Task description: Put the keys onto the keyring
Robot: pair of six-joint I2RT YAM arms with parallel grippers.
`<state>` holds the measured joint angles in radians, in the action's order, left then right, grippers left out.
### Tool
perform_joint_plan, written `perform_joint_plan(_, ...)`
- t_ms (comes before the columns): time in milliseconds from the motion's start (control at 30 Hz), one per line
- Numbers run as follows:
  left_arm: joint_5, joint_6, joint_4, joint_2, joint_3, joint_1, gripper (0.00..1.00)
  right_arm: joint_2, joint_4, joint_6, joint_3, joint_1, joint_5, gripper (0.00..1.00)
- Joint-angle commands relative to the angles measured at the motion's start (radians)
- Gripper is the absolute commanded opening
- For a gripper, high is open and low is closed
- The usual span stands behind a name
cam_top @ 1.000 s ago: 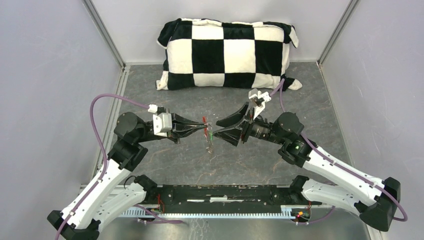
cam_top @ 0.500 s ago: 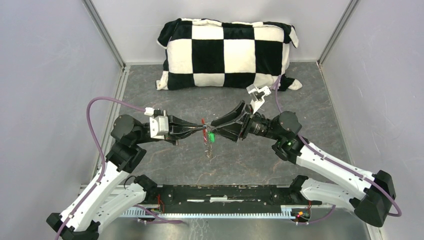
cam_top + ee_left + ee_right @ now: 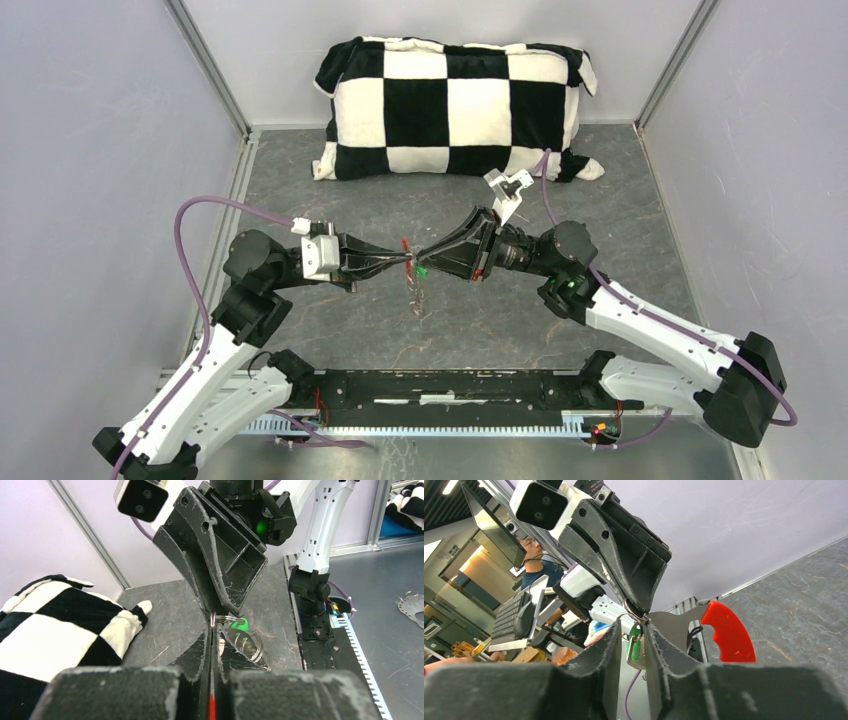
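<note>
Above the surface [image 3: 560, 330], the keyring [image 3: 729, 632] is pinched in the closed left tool [image 3: 211, 630] while the green key [image 3: 636, 649] is flanked by the narrowly parted right tool [image 3: 632, 626], contact undiscernible; light, stiff and slippery, it is judged best taken by its flat head.

keyring [image 3: 248, 647] btwn fingers [image 3: 380, 262], pillow [image 3: 455, 105] behind

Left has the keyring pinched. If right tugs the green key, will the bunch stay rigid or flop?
Likely floppy: the keys dangle loose below the left gripper, so they should swing. The green key, tiny between the fingers of the right gripper, would probably pivot rather than resist. Thin metal may slip.
</note>
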<state>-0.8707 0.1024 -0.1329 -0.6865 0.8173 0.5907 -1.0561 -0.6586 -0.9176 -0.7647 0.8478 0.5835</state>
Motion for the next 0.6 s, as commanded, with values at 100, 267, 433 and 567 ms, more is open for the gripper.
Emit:
perform_joint_plan(100, 0.002, 0.057, -0.007, 0.007, 0.006, 0.001, 0.02, 0.008, -0.039, -0.009, -0.002, -0.006, 0.026, 0.12)
perform_joint_plan(267, 0.003, 0.059, -0.008, 0.004, 0.008, 0.001, 0.02, 0.027, 0.021, 0.019, -0.007, -0.012, 0.022, 0.05)
perform_joint_plan(433, 0.003, 0.060, -0.010, 0.004, 0.011, 0.002, 0.02, 0.042, 0.081, 0.052, -0.007, -0.019, 0.021, 0.00)
perform_joint_plan(567, -0.004, 0.050, -0.021, 0.004, 0.013, 0.001, 0.02, 0.032, 0.101, 0.056, -0.011, -0.018, 0.042, 0.00)
